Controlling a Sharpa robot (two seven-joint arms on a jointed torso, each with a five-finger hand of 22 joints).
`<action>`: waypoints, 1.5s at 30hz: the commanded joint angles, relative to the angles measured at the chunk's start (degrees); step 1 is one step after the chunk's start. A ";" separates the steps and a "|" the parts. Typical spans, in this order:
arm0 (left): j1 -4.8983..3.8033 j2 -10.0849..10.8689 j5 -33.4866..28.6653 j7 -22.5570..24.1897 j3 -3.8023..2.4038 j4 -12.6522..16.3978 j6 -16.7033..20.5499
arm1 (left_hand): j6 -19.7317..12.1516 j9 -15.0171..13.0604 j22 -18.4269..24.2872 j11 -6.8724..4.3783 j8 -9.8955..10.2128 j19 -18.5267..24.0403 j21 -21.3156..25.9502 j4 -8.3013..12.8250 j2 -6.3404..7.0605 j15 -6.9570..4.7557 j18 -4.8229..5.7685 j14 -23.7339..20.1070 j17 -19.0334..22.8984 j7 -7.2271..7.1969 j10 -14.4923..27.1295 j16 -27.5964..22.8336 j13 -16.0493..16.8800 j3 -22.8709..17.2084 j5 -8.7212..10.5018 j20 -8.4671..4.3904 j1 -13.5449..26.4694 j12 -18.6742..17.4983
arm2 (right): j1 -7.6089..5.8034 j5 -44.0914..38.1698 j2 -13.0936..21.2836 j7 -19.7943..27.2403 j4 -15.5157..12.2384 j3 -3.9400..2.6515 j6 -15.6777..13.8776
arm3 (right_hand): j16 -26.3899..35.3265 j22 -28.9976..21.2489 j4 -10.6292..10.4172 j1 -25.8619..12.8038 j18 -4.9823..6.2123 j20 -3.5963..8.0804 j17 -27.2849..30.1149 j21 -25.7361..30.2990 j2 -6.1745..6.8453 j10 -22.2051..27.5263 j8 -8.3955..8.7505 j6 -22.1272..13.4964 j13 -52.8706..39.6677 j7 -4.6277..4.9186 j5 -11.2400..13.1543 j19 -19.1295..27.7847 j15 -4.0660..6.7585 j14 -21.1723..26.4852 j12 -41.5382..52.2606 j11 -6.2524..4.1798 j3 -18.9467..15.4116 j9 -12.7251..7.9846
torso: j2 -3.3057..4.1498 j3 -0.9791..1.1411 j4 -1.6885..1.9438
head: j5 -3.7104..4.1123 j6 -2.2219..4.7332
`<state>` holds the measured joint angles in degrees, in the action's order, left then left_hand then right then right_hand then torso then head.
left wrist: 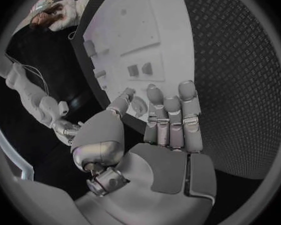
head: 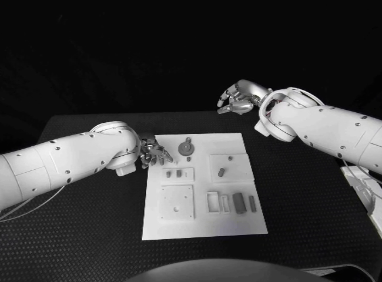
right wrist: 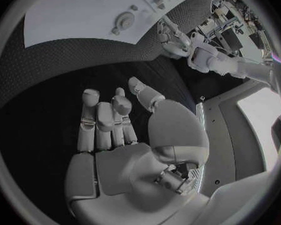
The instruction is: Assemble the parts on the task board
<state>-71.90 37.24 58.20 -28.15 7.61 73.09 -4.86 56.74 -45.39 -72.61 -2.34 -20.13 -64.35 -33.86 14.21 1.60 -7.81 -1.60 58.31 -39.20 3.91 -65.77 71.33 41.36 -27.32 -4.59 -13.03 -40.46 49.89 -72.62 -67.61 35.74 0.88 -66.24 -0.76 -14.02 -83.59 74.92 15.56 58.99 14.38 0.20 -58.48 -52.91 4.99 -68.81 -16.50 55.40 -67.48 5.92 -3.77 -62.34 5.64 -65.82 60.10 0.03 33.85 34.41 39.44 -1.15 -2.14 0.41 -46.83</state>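
Note:
The white task board (head: 204,220) lies in the middle of the black table. On it are a round grey part (head: 187,147) near the far edge, small grey pieces (head: 221,171) in raised white squares, and two upright bars (head: 239,201) and two hollow white frames toward the near right. My left hand (head: 154,153) hovers at the board's far left corner with fingers partly curled, holding nothing. The left wrist view shows the same hand (left wrist: 168,122) over the board (left wrist: 147,25). My right hand (head: 239,98) is raised beyond the table's far edge, fingers partly curled and empty. In the right wrist view that hand (right wrist: 115,125) is well away from the board (right wrist: 65,15).
Flat white pieces (head: 369,197) lie at the table's right edge under my right arm. Black textured mat (head: 81,235) stretches to the left of the board and in front of it.

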 commanded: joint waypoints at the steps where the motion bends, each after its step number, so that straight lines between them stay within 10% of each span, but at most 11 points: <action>1: -0.31 -0.15 -4.14 9.24 -0.14 0.34 7.56 | -2.70 1.13 3.57 2.96 1.48 5.19 5.77 1.82 -1.42 3.97 0.72 -4.32 3.85 2.59 4.19 -6.82 -4.51 -1.72 -2.02 3.14 -3.11 -7.16 | 0.07 0.13 0.02 0.50 0.23 -0.02 0.29 | 0.15 0.97 -0.27 -0.63 0.62 0.05 0.12 0.31 0.09 0.28 0.31 0.10 -0.05 0.56 -0.11 -0.20 0.19 0.42 -0.17 0.07 0.02 0.07 | 0.05 -0.07 -0.12 | 0.21 0.50; 6: -0.33 -1.15 3.55 18.67 -0.12 0.56 15.13 | -5.26 4.19 9.34 7.31 2.80 10.50 13.97 2.10 1.09 10.13 -0.93 -9.45 10.00 4.07 9.58 -17.02 -13.50 -3.68 -2.83 9.44 -15.81 -19.44 | 0.13 0.19 0.10 0.59 0.50 -0.02 0.11 | 0.14 0.96 -0.27 -0.63 0.62 0.05 0.04 0.32 0.10 0.29 0.33 0.07 -0.05 0.57 -0.11 -0.19 0.18 0.36 -0.18 0.08 0.03 0.08 | 0.07 0.00 -0.06 | 0.35 0.92; 10: -0.30 -2.87 14.36 25.37 0.20 -0.20 20.57 | -5.83 7.18 11.34 9.68 4.19 10.90 16.65 2.28 3.28 11.81 -1.61 -9.75 11.98 3.69 10.40 -20.85 -20.36 -5.89 -1.38 11.15 -21.73 -28.07 | 0.14 0.36 -0.02 0.74 0.88 -0.02 -0.19 | 0.17 0.96 -0.28 -0.64 0.62 0.04 0.14 0.32 0.09 0.30 0.34 0.06 -0.05 0.57 -0.11 -0.19 0.18 0.44 -0.18 0.08 0.03 0.09 | 0.04 0.03 0.05 | 0.36 1.34; 21: -0.02 -7.86 30.99 28.67 5.76 -4.77 26.10 | -4.24 10.34 11.89 9.08 5.11 8.10 17.32 2.23 6.77 11.00 -1.94 -6.48 11.85 2.96 4.99 -22.28 -25.40 -6.55 1.39 10.64 -26.08 -35.48 | 0.14 2.85 -0.47 1.85 2.45 -0.02 -1.90 | 4.59 -0.06 -0.53 -1.12 0.39 -1.42 2.97 3.51 0.13 3.13 2.07 -2.95 2.16 1.61 -0.14 3.49 -0.76 3.89 -4.09 1.08 0.75 0.11 | 0.05 -0.08 -0.16 | 0.24 2.05; 26: 0.88 -9.07 33.08 28.77 5.92 -6.11 25.25 | -3.36 10.56 11.81 8.98 4.87 8.17 17.47 1.97 7.31 11.03 -1.80 -6.62 11.74 2.91 4.22 -22.52 -25.74 -6.18 1.45 10.61 -25.67 -36.14 | 0.13 6.61 -0.62 2.51 3.16 -0.02 -3.28 | 12.18 -1.99 -0.13 -1.39 -0.69 -3.91 7.42 8.88 0.18 7.63 3.24 -5.27 8.47 2.64 -0.12 9.71 -2.09 8.68 -12.11 2.17 1.59 0.20 | 0.08 -0.06 -0.15 | 0.50 2.25; 33: 1.44 -10.40 33.35 28.47 5.97 -7.01 24.53 | -1.42 10.86 12.02 8.30 4.31 9.08 18.40 1.89 6.86 11.39 -1.53 -7.58 11.99 2.98 1.07 -23.88 -25.81 -6.28 1.41 10.90 -25.46 -36.43 | 0.12 8.39 -0.72 2.56 4.09 -0.02 -2.72 | 35.52 -9.89 0.08 -2.13 -1.23 -8.26 21.03 21.59 -0.33 8.18 3.15 -6.44 29.29 4.00 -0.12 16.34 -6.86 9.53 -31.56 4.10 2.83 1.30 | 0.07 -0.01 0.08 | 0.83 2.25; 45: 2.75 -11.80 34.41 25.91 5.99 -8.96 23.14 | -2.35 11.67 11.82 9.04 5.19 8.07 18.32 1.81 6.92 11.12 -1.75 -6.44 11.58 3.07 2.66 -23.91 -26.97 -6.36 1.42 10.70 -25.56 -39.32 | 0.10 9.27 -0.77 2.68 3.87 -0.02 -2.73 | 46.79 -11.71 0.26 -1.42 -0.97 -10.17 21.80 26.15 -0.28 6.35 3.20 -6.69 37.15 4.48 -0.11 18.56 -8.74 8.23 -37.12 4.56 1.39 1.34 | 0.11 -0.01 -0.06 | 0.87 2.01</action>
<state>-69.17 25.59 91.26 -1.11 13.62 64.30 18.69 54.88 -33.75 -60.74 6.77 -15.08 -56.13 -15.46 16.13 8.53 3.28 -3.30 51.67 -27.54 7.01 -63.56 47.34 14.47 -33.71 -3.49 -2.26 -66.11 10.75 -72.52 -59.26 34.96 2.77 -62.24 -0.76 -16.52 -36.98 63.25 15.88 57.15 13.33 -10.05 -36.64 -26.96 4.96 -62.17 -13.35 48.72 -30.37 10.10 -3.77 -44.11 -2.71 -57.64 23.19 4.41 35.58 35.80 39.52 -1.18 -2.13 1.20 -44.80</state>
